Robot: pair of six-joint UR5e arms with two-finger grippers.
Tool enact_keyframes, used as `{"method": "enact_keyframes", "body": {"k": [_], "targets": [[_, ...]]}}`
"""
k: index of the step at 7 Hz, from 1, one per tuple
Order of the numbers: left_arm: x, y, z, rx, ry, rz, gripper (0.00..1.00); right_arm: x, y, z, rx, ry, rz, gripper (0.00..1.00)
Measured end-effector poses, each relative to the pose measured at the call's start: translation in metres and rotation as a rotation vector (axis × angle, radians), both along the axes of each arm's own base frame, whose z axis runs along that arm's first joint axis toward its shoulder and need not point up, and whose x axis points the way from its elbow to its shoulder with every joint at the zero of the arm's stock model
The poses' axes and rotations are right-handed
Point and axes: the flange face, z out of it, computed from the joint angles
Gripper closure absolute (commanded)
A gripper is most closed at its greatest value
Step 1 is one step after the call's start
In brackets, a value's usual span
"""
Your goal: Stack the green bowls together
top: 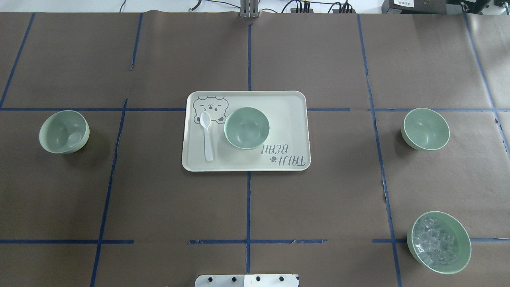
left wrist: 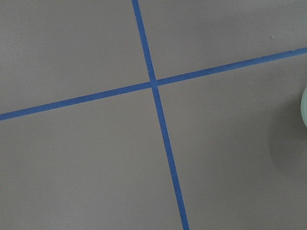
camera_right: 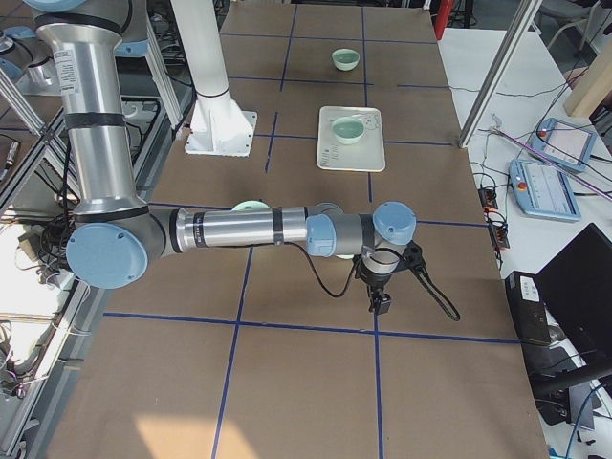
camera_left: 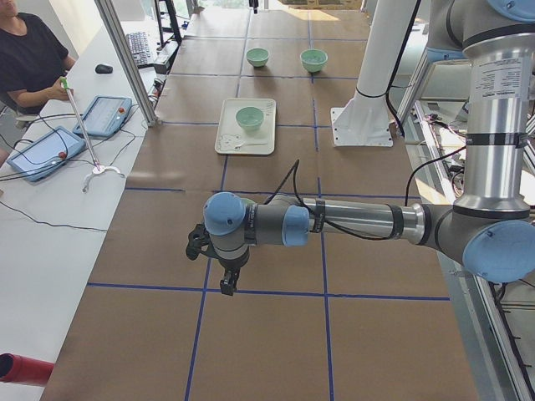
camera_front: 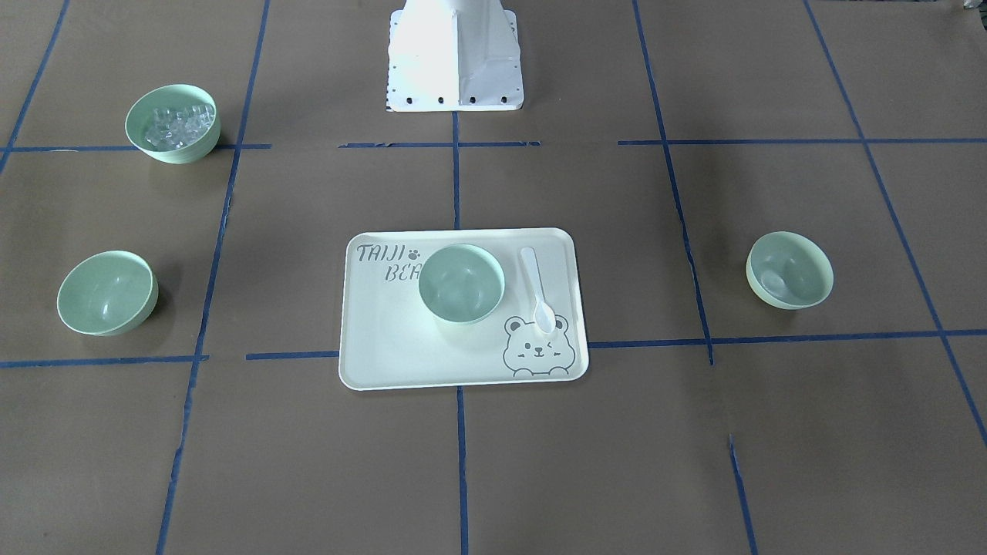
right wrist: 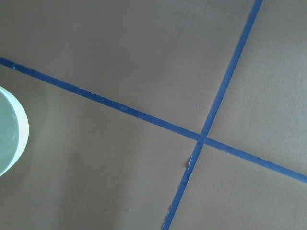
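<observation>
Nearest, left gripper (camera_left: 226,284) and right gripper (camera_right: 381,304) hang well apart from the bear-print tray (top: 291,103); spread or pressed together, I cannot tell. One green bowl (top: 246,128) sits on that tray, a second bowl (top: 64,132) well left, a third bowl (top: 425,128) well right. Nothing is stacked yet.

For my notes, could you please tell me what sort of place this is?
Most likely a robotics lab: a table gridded with blue tape, a robot arm reaching over it, and an operator with a control tablet alongside.
</observation>
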Motion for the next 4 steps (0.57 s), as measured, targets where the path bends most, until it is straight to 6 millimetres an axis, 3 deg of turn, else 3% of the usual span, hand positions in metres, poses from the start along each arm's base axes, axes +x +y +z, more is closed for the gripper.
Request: {"method": "enact_keyframes", "body": {"k": [2,4], "targets": [[-0.013,0.013,0.003,0.118,-0.005,0.061,0.00,0.000,0.002,0.002,-0.004,-0.002,0.000,0.00],[-0.017,0.011,0.006,0.152,-0.051,0.093,0.00,-0.001,0.004,0.006,-0.010,-0.007,0.002,0.00]]}}
